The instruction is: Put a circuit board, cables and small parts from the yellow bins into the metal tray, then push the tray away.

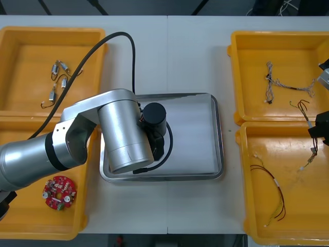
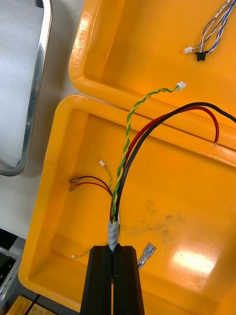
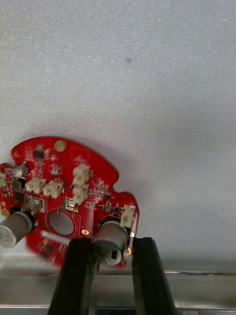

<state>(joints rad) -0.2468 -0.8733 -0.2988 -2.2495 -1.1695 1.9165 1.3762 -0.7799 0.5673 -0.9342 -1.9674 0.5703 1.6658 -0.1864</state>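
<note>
Front: hides the release beneath the silver left arm over the shiny round-cornered metal tray. Right wrist: pinches narrow, with the right pincer, on the taped stem of a cable bundle, twisted green-yellow, red and black strands fanning beyond it over a glossy yellow bin. Left wrist: releases, from the left pincer, a round red circuit board by its grey cylinder, grainy white tray beyond.

The light counter is carrying four yellow bins, two sitting each side, flanking a metal tray.
</note>
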